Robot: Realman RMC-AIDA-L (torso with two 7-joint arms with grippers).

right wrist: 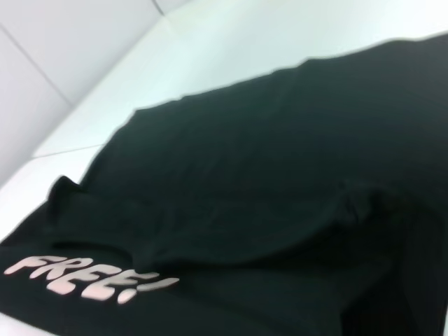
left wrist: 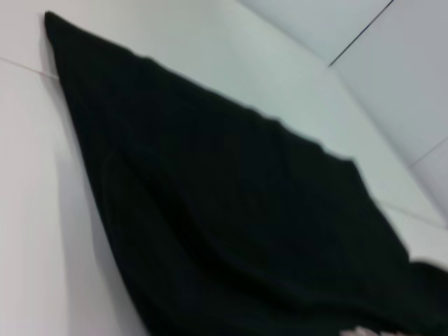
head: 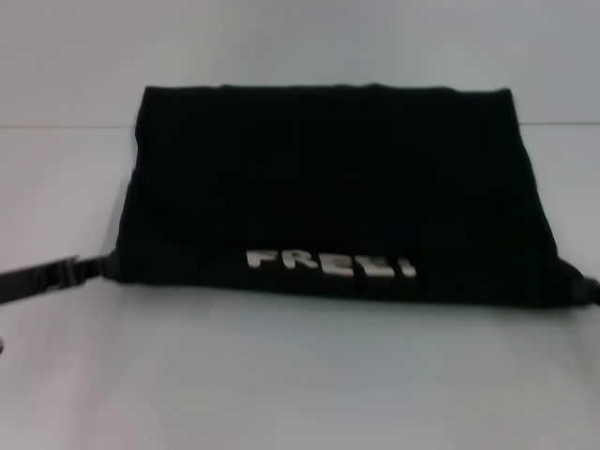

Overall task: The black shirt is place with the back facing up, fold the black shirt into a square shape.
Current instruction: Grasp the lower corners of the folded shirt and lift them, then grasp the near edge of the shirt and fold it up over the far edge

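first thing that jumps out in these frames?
The black shirt, folded into a broad dark block across the middle of the white table, dominates the head view. Cream "FREE!" lettering shows along its near edge. The left gripper sits at the shirt's near left corner and the right gripper at its near right corner, both low at the fabric's edge.

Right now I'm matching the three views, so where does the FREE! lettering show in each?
Head view: FREE! lettering on the black shirt, near edge.
Left wrist view: a pale sliver at the bottom edge, too blurred to identify.
Right wrist view: lower left.
Shared landmark: the black shirt.
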